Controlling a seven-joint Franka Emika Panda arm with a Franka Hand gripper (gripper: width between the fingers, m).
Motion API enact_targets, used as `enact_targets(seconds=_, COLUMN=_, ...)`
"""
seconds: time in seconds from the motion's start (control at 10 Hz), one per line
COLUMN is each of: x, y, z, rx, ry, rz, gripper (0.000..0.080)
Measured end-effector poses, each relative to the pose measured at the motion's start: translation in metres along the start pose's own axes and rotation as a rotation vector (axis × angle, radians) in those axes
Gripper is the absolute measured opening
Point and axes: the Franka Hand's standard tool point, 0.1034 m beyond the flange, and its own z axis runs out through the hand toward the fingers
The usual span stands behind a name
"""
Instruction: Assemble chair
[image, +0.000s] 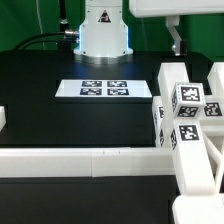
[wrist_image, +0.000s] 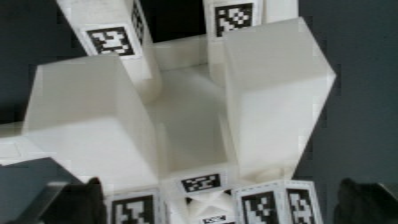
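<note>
The chair (image: 186, 112) is a cluster of chunky white slabs and square posts with black-and-white tags, standing at the exterior view's right. It fills the wrist view (wrist_image: 178, 110), where two tagged posts run side by side over a wide slab. My gripper (image: 177, 42) hangs above the chair's far end, partly cut off by the frame's top edge. In the wrist view the gripper (wrist_image: 217, 198) is open. Its dark fingers (wrist_image: 75, 200) sit wide apart on either side of the tagged post ends. I cannot see them touching the chair. Nothing is held.
The marker board (image: 105, 88) lies flat mid-table in front of the robot base (image: 103, 30). A long low white rail (image: 80, 160) runs along the near side and meets the chair parts at the exterior view's right. A small white piece (image: 3, 120) sits at the left edge.
</note>
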Motion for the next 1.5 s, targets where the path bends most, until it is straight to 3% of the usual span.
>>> enact_targets(seconds=0.2, x=-0.007, y=0.01, z=0.008, rx=-0.004, ry=0.0, rz=-0.033, gripper=0.0649)
enact_targets(seconds=0.7, x=-0.015, y=0.012, z=0.02, rx=-0.006, ry=0.025, rz=-0.034, gripper=0.0649)
enact_targets(seconds=1.0, x=-0.016, y=0.013, z=0.02, rx=-0.008, ry=0.001, rz=-0.032, gripper=0.0649)
enact_targets(seconds=1.1, x=-0.02, y=0.014, z=0.02, rx=-0.012, ry=-0.035, rz=-0.03, gripper=0.0649)
enact_targets(seconds=1.5, x=-0.064, y=0.015, z=0.034, rx=-0.053, ry=-0.37, rz=-0.011, gripper=0.0649)
